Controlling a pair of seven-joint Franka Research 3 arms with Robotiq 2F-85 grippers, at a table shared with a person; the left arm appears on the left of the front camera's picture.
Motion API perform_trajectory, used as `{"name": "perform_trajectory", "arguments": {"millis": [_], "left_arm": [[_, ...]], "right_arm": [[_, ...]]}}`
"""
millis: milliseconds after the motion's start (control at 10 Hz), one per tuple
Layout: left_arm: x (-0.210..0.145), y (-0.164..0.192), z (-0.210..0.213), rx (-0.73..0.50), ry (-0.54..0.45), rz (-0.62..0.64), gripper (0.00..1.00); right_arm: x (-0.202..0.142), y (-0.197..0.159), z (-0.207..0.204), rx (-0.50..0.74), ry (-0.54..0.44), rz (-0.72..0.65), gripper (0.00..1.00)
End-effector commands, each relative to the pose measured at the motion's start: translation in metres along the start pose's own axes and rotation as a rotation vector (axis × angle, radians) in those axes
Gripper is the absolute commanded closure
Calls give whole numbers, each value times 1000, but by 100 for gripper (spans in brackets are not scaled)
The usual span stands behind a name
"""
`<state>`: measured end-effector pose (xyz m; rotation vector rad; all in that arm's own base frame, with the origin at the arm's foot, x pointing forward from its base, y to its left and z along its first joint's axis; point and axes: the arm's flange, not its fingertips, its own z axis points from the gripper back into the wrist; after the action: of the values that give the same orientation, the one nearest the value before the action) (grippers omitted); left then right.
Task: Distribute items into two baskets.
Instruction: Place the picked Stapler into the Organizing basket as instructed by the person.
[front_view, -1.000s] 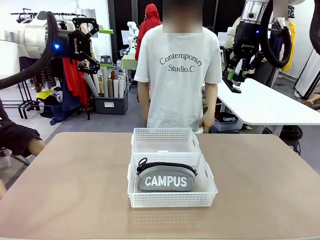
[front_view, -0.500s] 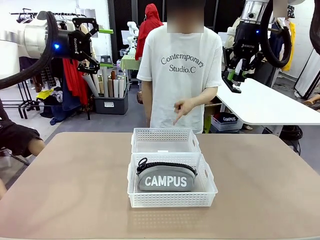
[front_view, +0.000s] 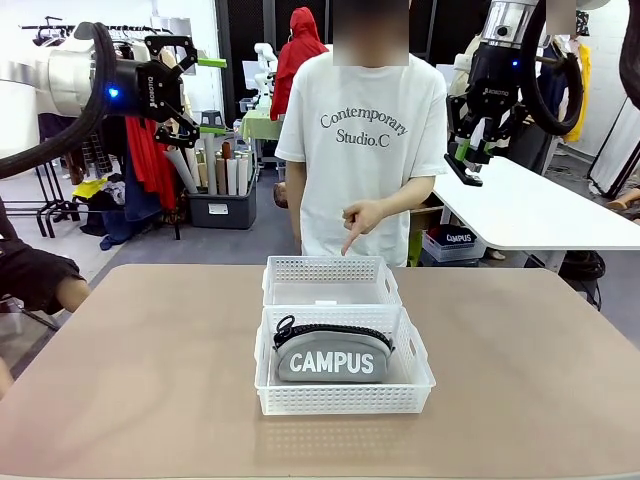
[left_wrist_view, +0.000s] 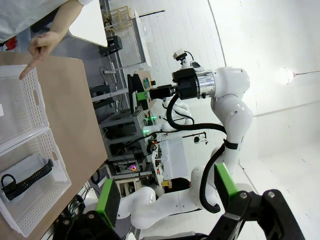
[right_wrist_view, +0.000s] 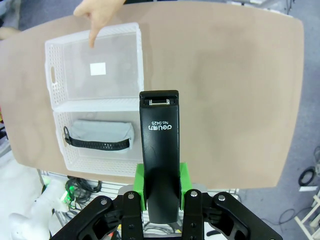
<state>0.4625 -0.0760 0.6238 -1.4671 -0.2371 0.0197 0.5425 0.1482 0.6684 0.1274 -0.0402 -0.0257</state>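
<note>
My right gripper (front_view: 472, 150) clamps the stapler (right_wrist_view: 159, 145) high and to the right of the small basket (front_view: 330, 268); my left gripper (front_view: 185, 90), wide open and empty, hangs high to its left. The pouch (front_view: 333, 355) lies in the wide basket (front_view: 345, 402) abutting it, with bare worktop (front_view: 140, 360) around.

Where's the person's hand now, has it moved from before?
Yes. The person's hand swung from their side to the middle, now pointing down above the far basket.

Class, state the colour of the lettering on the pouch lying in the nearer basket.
White, on the grey pouch; clearest in the front view.
</note>
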Motion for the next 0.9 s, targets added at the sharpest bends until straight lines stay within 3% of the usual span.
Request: {"name": "perform_trajectory", "arguments": {"millis": [0, 800], "left_arm": [[0, -1, 1, -2, 7, -2, 0], [0, -1, 1, -2, 7, -2, 0]], "right_arm": [[-2, 1, 2, 11, 1, 0, 100], [0, 0, 0, 0, 0, 0, 100]]}}
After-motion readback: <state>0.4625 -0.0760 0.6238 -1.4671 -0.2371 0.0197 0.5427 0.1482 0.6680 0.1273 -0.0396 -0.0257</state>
